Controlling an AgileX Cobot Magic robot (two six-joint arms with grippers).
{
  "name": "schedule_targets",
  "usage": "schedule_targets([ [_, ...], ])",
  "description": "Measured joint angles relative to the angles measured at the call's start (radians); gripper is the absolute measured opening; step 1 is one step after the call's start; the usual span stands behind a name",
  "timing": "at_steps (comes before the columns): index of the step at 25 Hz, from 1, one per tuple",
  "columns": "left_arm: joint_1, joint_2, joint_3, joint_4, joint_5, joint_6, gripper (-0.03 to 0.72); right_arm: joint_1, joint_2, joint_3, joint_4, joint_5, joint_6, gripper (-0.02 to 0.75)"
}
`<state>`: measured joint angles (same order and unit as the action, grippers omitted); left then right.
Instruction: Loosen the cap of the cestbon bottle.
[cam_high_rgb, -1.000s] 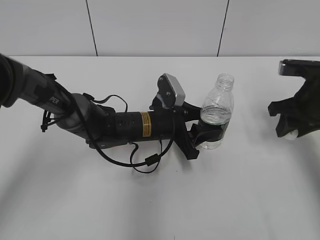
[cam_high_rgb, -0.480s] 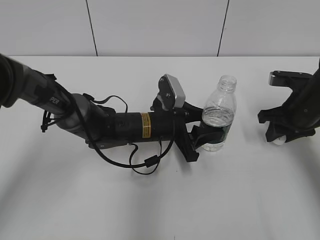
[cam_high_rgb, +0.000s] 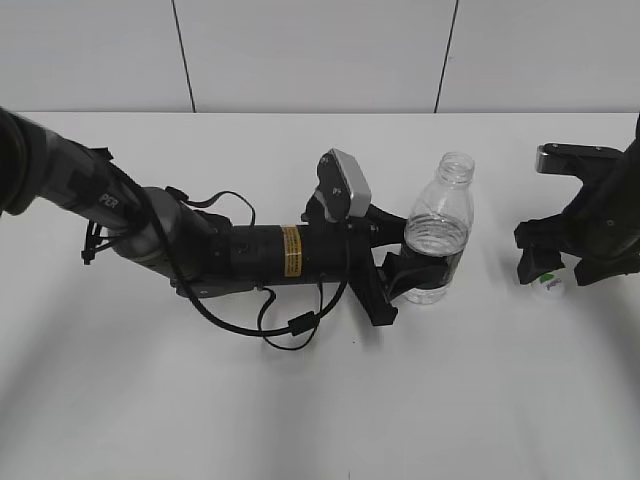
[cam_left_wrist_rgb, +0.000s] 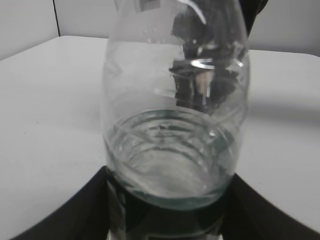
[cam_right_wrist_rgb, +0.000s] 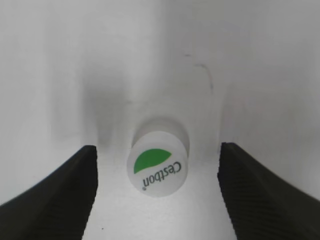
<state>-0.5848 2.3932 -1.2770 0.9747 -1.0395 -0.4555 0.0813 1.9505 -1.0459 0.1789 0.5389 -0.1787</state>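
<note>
Cap (cam_right_wrist_rgb: 159, 161) is off the bottle. In my right wrist view it sits flat on the white table (cam_right_wrist_rgb: 150, 60), lower centre of frame, green half-circle and lettering facing up. The right gripper (cam_right_wrist_rgb: 157, 192) is spread wide, one finger in the lower left corner and one in the lower right, the cap between them with table showing on both sides. Nothing is held in the right gripper. In the exterior view the same cap (cam_high_rgb: 548, 282) is a small white spot at right-centre, partly hidden under the right gripper (cam_high_rgb: 560, 268).

The cestbon bottle (cam_high_rgb: 434, 232) stands upright at centre frame, long axis vertical, neck open at the top. The left gripper (cam_high_rgb: 408, 268) is clamped on its lower body at the dark label band; my left wrist view is filled by the bottle (cam_left_wrist_rgb: 175, 110), with the dark fingers (cam_left_wrist_rgb: 75, 215) closing in from the bottom corners.

Key relation: the cap lies well to the right of the bottle, directly beneath my right claw and far from the left one. I judge the loosening done; any further cap handling belongs to the right arm.
</note>
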Motion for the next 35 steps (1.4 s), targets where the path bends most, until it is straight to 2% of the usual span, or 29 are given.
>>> schedule_targets([
  [3,0.0,0.0,0.0,0.041,0.005,0.0,0.374,0.0,-0.001,0.0,0.0,-0.001,0.0,0.583],
  [6,0.0,0.0,0.0,0.086,0.002,0.0,0.421,0.0,-0.015,0.0,0.0,-0.003,0.0,0.583],
  [14,0.013,0.0,-0.001,0.119,0.01,-0.02,0.528,0.0,-0.072,0.0,0.001,-0.004,-0.001,0.584],
  [18,0.06,0.0,-0.001,0.211,0.009,-0.109,0.564,0.0,-0.116,0.0,0.001,0.015,-0.001,0.584],
  [27,0.179,-0.085,0.0,0.578,0.072,-0.357,0.567,0.0,-0.203,0.0,0.001,0.036,-0.001,0.584],
  [31,0.216,-0.186,0.0,0.701,0.17,-0.478,0.567,0.0,-0.224,0.0,0.001,0.041,-0.001,0.584],
  [35,0.224,-0.302,0.0,0.779,0.358,-0.625,0.537,0.0,-0.259,0.0,0.001,0.048,-0.001,0.584],
])
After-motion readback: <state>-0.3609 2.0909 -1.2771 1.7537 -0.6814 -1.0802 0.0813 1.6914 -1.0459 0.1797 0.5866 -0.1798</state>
